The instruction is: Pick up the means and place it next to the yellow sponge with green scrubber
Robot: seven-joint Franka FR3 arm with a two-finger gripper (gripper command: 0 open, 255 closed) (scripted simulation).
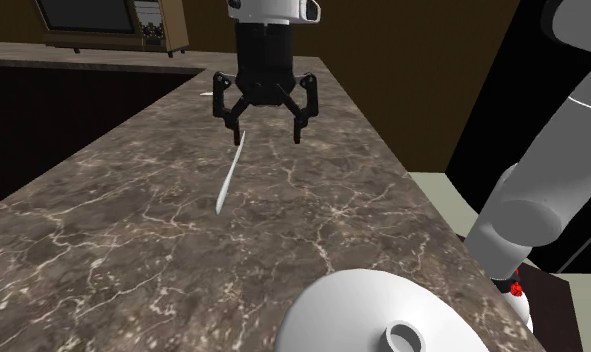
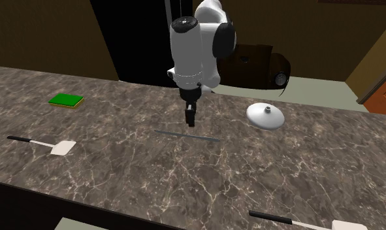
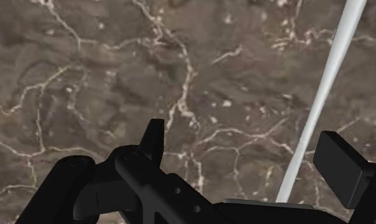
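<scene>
A thin, pale, tapering stick point(image 1: 224, 183) lies flat on the brown marble counter point(image 1: 313, 210). In the second exterior view it is a slim grey rod point(image 2: 186, 135) at mid-counter. My black gripper point(image 1: 265, 128) hangs open just over its middle, pointing straight down. In the wrist view the stick point(image 3: 321, 98) runs between my fingers, close to one finger point(image 3: 341, 167) and touching neither. My gripper point(image 2: 191, 118) stands right behind the rod. The sponge point(image 2: 66, 100), green on top with a yellow edge, lies far off toward the second exterior view's left.
A white domed lid point(image 2: 264, 115) sits on the counter near the stand, also large in the shoulder view point(image 1: 373, 315). Two white spatulas with black handles point(image 2: 44, 144) point(image 2: 309, 223) lie near the counter's front edge. A dark recess point(image 1: 63, 110) borders the counter.
</scene>
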